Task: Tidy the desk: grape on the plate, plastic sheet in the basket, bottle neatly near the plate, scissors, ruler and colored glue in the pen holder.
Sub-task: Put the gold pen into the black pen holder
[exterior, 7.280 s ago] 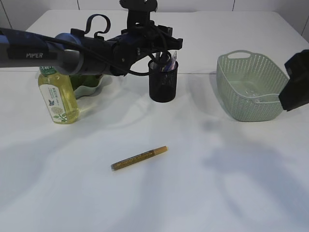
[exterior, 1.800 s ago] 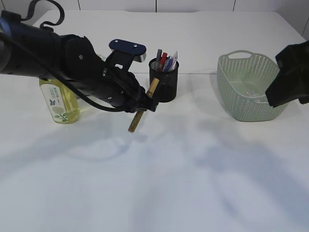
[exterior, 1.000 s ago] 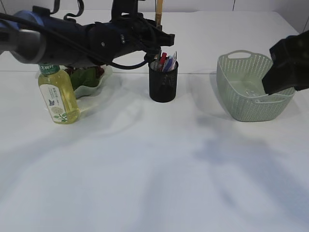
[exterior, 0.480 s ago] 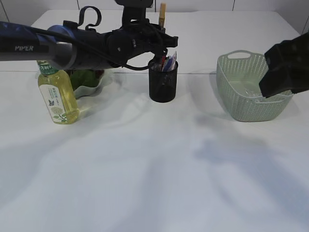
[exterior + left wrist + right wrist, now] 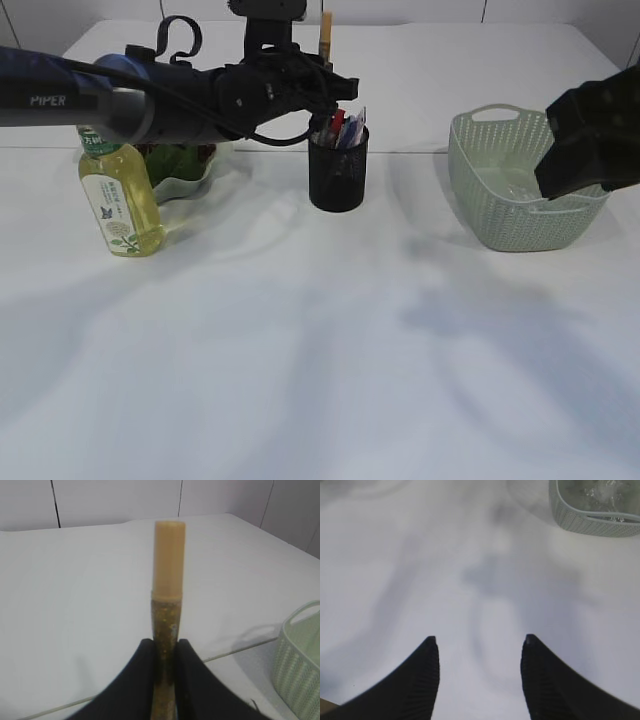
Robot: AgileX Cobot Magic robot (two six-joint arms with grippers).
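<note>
Counter [image 5: 320, 380]: white, and I see no loose items on its near half; everything stands along the far half.
Basket [image 5: 515, 185]: pale green, toward the far right edge, with the crumpled clear plastic sheet [image 5: 607, 492] inside it.
Bottle [image 5: 118, 195]: yellow, upright near the far left edge, just beside the plate [image 5: 185, 180] with the grape on it.
Pen holder [image 5: 338, 165]: black mesh cup at the far middle, already holding several items.
Colored glue [image 5: 167, 605]: gold stick with a tan cap. I read its long axis as about vertical, cap up, directly over the pen holder's mouth.
Left hand [image 5: 165, 675]: narrow, pinching the colored glue low on its barrel, 1 finger on each side.
Right hand [image 5: 479, 675]: fingers wide apart with nothing between them, over bare counter beside the basket, well apart from the pen holder.
Next move, my judgement: the left arm is the nearer one; I would lower the stick straight down and let go once its tip is inside.
</note>
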